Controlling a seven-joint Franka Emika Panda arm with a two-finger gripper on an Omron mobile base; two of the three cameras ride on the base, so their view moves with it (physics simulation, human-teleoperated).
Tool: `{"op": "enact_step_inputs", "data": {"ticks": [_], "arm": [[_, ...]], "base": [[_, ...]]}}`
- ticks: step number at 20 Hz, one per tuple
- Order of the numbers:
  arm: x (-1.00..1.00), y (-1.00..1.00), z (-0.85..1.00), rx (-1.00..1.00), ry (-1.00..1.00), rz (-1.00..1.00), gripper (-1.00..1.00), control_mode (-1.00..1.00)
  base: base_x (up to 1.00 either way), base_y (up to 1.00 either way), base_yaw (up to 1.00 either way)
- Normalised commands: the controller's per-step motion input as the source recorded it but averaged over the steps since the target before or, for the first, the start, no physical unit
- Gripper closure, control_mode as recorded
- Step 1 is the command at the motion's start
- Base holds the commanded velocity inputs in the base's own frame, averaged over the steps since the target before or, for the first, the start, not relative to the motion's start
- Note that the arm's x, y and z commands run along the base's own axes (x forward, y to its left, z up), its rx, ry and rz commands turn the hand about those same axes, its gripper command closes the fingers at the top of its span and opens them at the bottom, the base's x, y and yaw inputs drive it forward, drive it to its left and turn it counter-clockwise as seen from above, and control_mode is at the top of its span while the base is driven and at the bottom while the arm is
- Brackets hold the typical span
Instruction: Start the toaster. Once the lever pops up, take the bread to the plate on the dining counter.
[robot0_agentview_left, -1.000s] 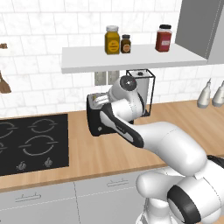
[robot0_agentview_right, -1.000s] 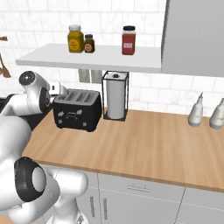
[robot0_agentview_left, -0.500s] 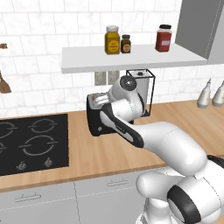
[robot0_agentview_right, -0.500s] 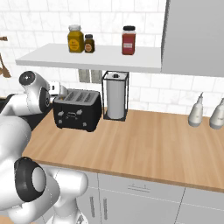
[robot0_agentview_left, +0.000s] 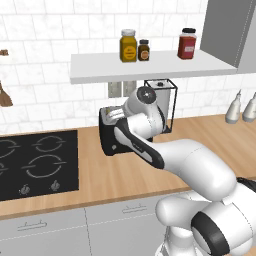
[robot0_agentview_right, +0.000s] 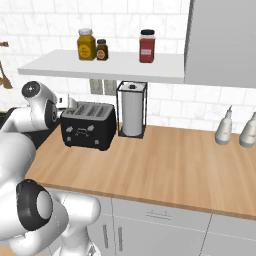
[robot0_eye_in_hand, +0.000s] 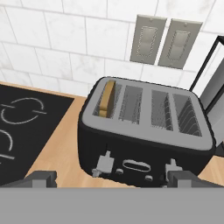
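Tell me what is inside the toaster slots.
The toaster holds one bread slice in its leftmost slot, seen in the hand view. The other three slots show bare wire guides. The slice's lower part is hidden.

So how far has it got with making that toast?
Barely started, it seems. The bread already sits in the leftmost slot of the toaster, with its top edge showing. In hand: the open gripper hangs in front of the toaster, touching nothing; the left lever looks not yet pressed. Left to do: push the lever, wait for the pop, then carry the bread off to the plate.
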Motion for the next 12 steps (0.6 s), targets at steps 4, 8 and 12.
{"op": "enact_step_inputs", "data": {"ticks": [4, 8, 12], "arm": [[0.03, 0.02, 0.0, 0.0, 0.0, 0.0, -1.0, -1.0], [0.01, 0.0, 0.0, 0.0, -0.02, -0.01, -1.0, -1.0], [0.01, 0.07, 0.0, 0.02, 0.0, -0.09, -1.0, -1.0]], "base": [[0.0, 0.0, 0.0], [0.0, 0.0, 0.0], [0.0, 0.0, 0.0]]}}
